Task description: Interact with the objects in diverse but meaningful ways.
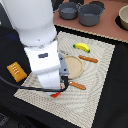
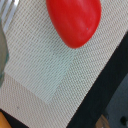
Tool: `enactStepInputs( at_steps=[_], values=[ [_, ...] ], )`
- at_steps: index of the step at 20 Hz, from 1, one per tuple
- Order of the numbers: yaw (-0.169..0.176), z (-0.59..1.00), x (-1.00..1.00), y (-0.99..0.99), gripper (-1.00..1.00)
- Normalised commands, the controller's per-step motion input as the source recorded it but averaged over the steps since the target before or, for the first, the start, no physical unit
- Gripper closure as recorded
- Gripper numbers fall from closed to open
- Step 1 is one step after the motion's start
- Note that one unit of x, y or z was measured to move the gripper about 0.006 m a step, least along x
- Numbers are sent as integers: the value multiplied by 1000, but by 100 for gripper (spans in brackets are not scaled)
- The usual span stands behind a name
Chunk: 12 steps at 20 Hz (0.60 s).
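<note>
Filling the wrist view from close up, a red tomato (image 2: pixel 75 21) is lying on the woven placemat (image 2: pixel 45 65), smooth and glossy, with nothing visibly touching it. Fork tines (image 2: pixel 10 10) are poking into one corner of that picture, resting on the same mat. The gripper (image 1: pixel 61 80) is hanging low over the mat's near edge in the exterior view, but the big white arm (image 1: pixel 37 30) is blocking most of it, so I cannot tell whether its fingers are spread or pressed together. A bit of red (image 1: pixel 56 93) is showing just under the arm at the mat's edge, most likely that same tomato.

Working outward from the gripper, the mat is holding a round tan plate (image 1: pixel 74 66) just beside the arm. One plain orange-brown rod (image 1: pixel 77 85) is lying on the mat near the plate's front, and a wooden handle (image 1: pixel 88 59) is lying on the plate's far side. A small yellow banana (image 1: pixel 82 47) is sitting farther back on the mat, beyond the plate. Off the mat, toward the exterior view's left, a golden scored bread loaf (image 1: pixel 17 71) is resting on the dark table. Well behind the mat, two grey pots (image 1: pixel 80 12) are standing side by side on a brown surface, with a pale bowl (image 1: pixel 123 18) at the exterior view's right edge.
</note>
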Motion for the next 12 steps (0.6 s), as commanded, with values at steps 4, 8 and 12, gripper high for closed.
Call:
enactStepInputs(
  at_steps=[4,8,12],
  values=[
    [136,41,384,-202,-100],
    [84,74,516,-244,-100],
    [10,67,708,-275,-100]
  ],
)
